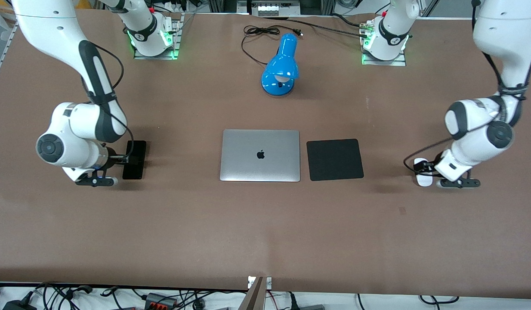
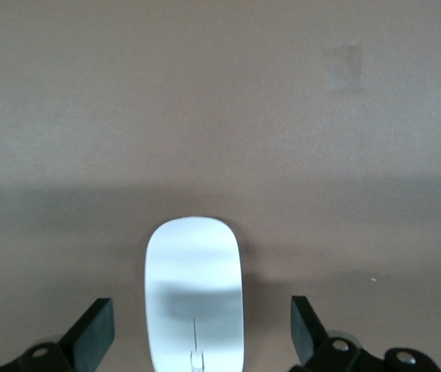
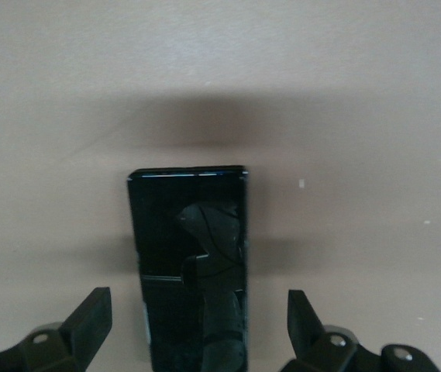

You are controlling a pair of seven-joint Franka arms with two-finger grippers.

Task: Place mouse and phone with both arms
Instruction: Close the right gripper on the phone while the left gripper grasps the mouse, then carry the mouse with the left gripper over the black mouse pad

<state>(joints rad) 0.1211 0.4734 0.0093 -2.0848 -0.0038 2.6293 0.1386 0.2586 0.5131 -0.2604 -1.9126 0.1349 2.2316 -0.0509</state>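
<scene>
Mouse (image 2: 194,294) seen on table toward left arm's end, bracketed untouched by wide-spread fingers (image 2: 92,335) of left gripper (image 1: 425,168). Phone (image 3: 191,267) lies flat toward right arm's end, straddled by right gripper (image 1: 128,159), fingers (image 3: 90,324) parted wide, no contact

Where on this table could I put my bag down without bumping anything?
The widest bare table lies nearer the front camera than the laptop and mouse pad. It is crowded at both ends: the open right gripper straddles the phone, the open left gripper the mouse.
</scene>
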